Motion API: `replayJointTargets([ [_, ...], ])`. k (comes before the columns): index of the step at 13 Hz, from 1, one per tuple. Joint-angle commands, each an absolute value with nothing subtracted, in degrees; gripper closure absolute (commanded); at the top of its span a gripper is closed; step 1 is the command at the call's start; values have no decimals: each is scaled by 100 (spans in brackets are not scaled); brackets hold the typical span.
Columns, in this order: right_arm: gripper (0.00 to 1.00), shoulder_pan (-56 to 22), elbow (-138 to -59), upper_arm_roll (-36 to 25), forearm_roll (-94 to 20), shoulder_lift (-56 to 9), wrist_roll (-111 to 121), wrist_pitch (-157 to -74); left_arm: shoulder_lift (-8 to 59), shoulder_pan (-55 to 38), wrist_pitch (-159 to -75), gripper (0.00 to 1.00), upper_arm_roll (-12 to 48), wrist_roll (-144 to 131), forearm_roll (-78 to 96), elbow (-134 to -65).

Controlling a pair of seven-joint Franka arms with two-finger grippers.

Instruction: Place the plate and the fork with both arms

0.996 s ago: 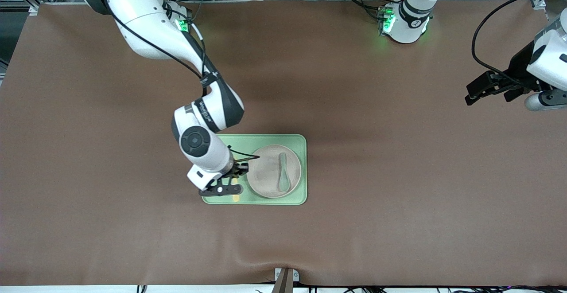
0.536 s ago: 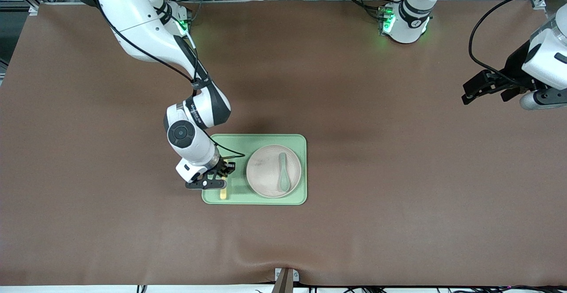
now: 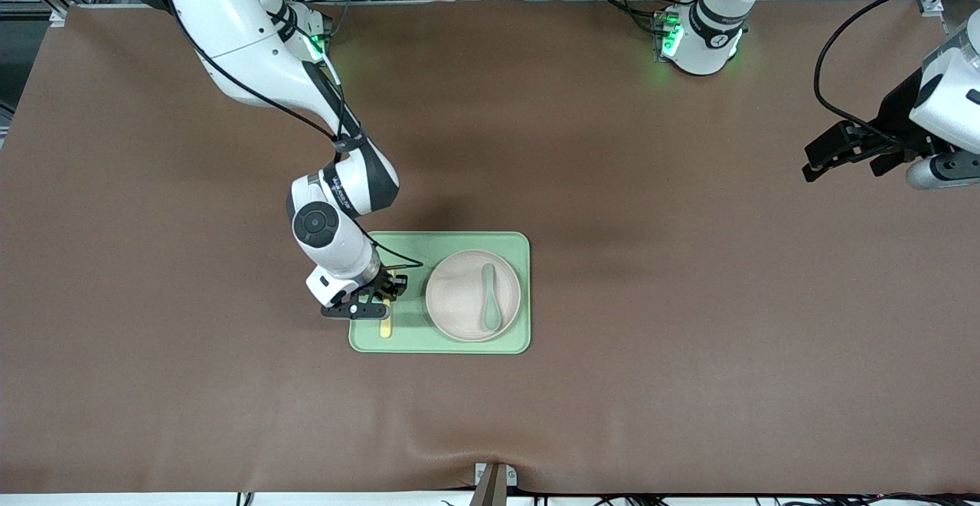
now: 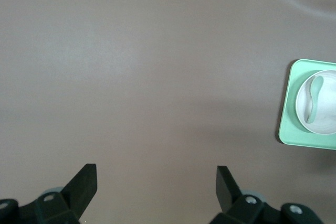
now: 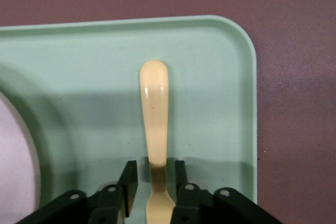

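1. R gripper (image 5: 153, 182) low over tray (image 3: 444, 242) – jaws slightly apart astride fork (image 5: 154, 124), which lies flat beside plate (image 3: 472, 295).
2. Best: spread wider, lift straight – no dragging.
3. L gripper (image 4: 156, 182) spread, waiting at its table end.

Right hand (image 3: 380, 301) has loosened around the fork (image 5: 154, 124).

The pale-yellow fork (image 5: 155, 124) lies flat between the right hand's (image 5: 153, 182) slightly parted fingers, handle pointing away from the wrist. The round beige plate (image 3: 463, 295) sits level just beside that hand.
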State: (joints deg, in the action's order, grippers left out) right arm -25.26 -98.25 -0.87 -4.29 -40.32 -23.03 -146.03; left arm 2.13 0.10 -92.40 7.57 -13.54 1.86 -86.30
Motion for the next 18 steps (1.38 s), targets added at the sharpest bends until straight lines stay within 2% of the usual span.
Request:
replayJointTargets([
  [1, 17, -2426, -9811, -9, -492, -3587, -2312, -14110, 97, 62, -9316, 0, 773, -1266, 229, -8710],
  [2, 0, -2408, -9548, 35, -492, -3560, -2329, -13628, 88, 62, -9316, 0, 765, -1266, 229, -8710],
  [5, 0, -2119, -9018, 201, -492, -3411, -2320, -12737, 97, 53, -9316, 0, 765, -1266, 229, -8701],
  [7, 0, -1777, -8834, 307, -483, -3288, -2285, -12613, 88, 53, -9316, 0, 765, -1266, 229, -8701],
  [10, 0, -1144, -8079, 422, -475, -3129, -2128, -11096, 88, 62, -9316, 0, 765, -1266, 229, -8701],
  [18, 0, -344, -6787, 518, -439, -3006, -1198, -9126, 62, 62, -9290, 0, 765, -1266, 229, -8710],
])
